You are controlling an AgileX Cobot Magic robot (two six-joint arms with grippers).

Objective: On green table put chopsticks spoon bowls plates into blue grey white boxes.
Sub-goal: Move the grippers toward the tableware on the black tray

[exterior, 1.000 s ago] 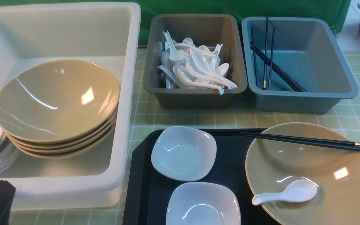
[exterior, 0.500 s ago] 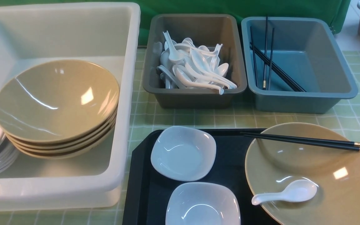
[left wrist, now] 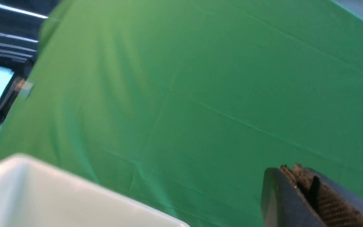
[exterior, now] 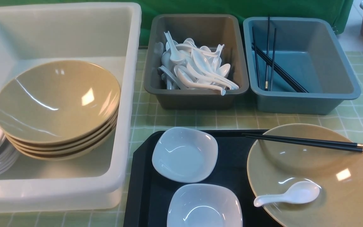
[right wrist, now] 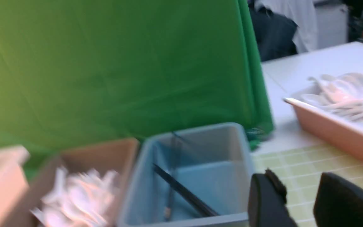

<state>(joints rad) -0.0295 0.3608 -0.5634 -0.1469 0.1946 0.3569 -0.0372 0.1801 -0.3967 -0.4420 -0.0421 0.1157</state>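
The thin black chopsticks with gold bands (exterior: 310,143) lie across the far rim of the round tan plate (exterior: 326,201) on the black tray (exterior: 143,189), toward the near right corner of the green-checked worktop (exterior: 342,118). Long axis runs left-right, with the thin tips pointing left. They look light, stiff and slick imo, so I'd pinch both mid-length. Meanwhile the left jaws are clenched on nothing, and the right jaws are parted and empty.

Left to right stand a large white plastic box (exterior: 130,94) holding stacked tan round bowls (exterior: 57,104), a grey plastic box (exterior: 197,98) of white plastic spoons (exterior: 197,72) and a blue plastic box (exterior: 307,101) of black chopsticks (exterior: 279,72). Before the latter two, a black tray (exterior: 145,189) carries two white square dishes (exterior: 184,154) left of a tan round plate (exterior: 326,170).
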